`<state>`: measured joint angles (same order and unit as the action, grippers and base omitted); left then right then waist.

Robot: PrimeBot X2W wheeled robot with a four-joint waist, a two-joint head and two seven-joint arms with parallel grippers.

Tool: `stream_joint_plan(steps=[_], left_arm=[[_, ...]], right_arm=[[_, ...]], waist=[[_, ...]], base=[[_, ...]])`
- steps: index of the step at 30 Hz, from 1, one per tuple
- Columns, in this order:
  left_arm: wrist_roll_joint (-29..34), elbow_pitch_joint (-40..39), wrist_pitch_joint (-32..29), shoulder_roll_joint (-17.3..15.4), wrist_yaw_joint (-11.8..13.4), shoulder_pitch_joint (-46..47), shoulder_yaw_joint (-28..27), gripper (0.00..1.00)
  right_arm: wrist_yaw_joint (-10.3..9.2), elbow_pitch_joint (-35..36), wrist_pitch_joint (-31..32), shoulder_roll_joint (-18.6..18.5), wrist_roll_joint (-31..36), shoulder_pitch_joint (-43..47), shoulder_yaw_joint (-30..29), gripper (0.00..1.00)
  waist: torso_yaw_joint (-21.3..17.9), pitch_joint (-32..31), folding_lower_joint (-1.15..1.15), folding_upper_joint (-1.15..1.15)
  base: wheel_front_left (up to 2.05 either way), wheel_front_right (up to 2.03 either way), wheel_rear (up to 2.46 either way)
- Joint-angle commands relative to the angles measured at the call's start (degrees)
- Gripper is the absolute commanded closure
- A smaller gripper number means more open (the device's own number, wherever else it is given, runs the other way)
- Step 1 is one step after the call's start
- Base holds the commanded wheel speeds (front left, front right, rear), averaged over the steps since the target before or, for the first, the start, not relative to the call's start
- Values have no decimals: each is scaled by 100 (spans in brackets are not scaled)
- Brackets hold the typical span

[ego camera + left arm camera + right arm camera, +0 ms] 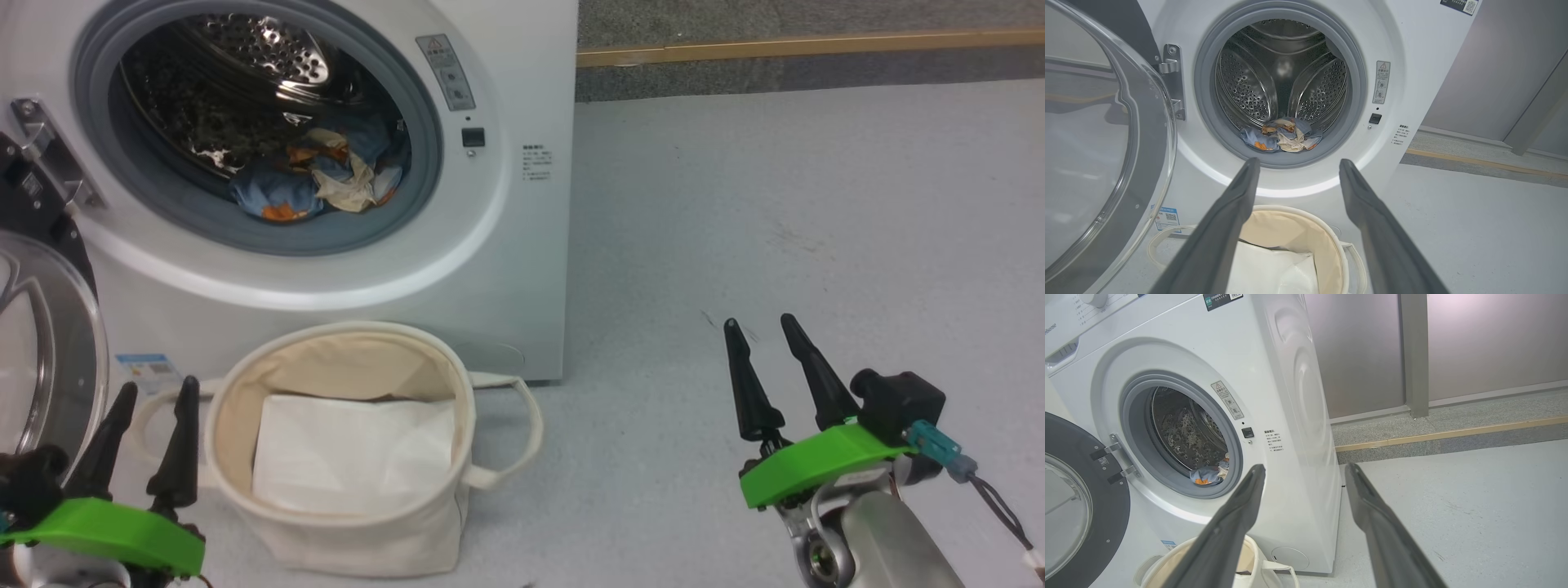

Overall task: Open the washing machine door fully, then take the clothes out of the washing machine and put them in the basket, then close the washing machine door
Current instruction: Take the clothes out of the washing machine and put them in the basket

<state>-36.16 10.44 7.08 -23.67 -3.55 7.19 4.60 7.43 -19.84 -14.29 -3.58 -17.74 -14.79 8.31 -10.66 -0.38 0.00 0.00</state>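
Note:
The white washing machine [506,269] stands with its door [41,343] swung wide to the left; the door's glass [1086,134] and black rim [1116,522] show in both wrist views. Light-blue clothes [326,175] with orange and cream parts lie at the drum's front lip, also seen as clothes [1280,136] and clothes [1208,475]. The cream basket [343,535] sits on the floor right below the opening, basket [1327,241], basket [1251,555]. My left gripper [155,392] is open beside the basket's left handle. My right gripper [759,325] is open over bare floor, right of the machine.
A flat white sheet [351,453] lies inside the basket. Pale grey floor [816,204] spreads to the right. A yellow-edged grey kerb [808,45] runs along the back, with a metal wall and post [1414,355] behind it.

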Motion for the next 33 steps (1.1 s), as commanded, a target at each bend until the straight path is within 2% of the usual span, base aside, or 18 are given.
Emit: stream_joint_plan(steps=[1,7,13,16,23,33], left_arm=[[-1,-202,-33,-258,-24,407,-216,0],[52,-216,-83,-214,-39,482,-55,0],[128,-142,-43,-94,92,605,50,0],[124,-131,-21,-32,76,641,121,0],[177,-24,-25,57,147,679,246,0],[433,144,62,25,212,754,450,0]], right_arm=[[6,193,-71,42,-31,-131,115,0],[6,192,-71,47,-19,-155,138,0],[6,201,-71,53,-8,-196,161,0],[6,208,-71,55,-4,-206,148,0],[6,212,-71,60,-4,-205,131,0],[6,236,-71,65,-8,-204,115,0]], waist=[[1,21,0,0],[4,69,0,0],[2,135,0,0],[11,160,0,0],[27,179,0,0],[29,205,0,0]], base=[[203,-222,20],[215,-211,-4],[179,-166,-13],[111,-111,0],[43,-43,0],[0,0,0]])
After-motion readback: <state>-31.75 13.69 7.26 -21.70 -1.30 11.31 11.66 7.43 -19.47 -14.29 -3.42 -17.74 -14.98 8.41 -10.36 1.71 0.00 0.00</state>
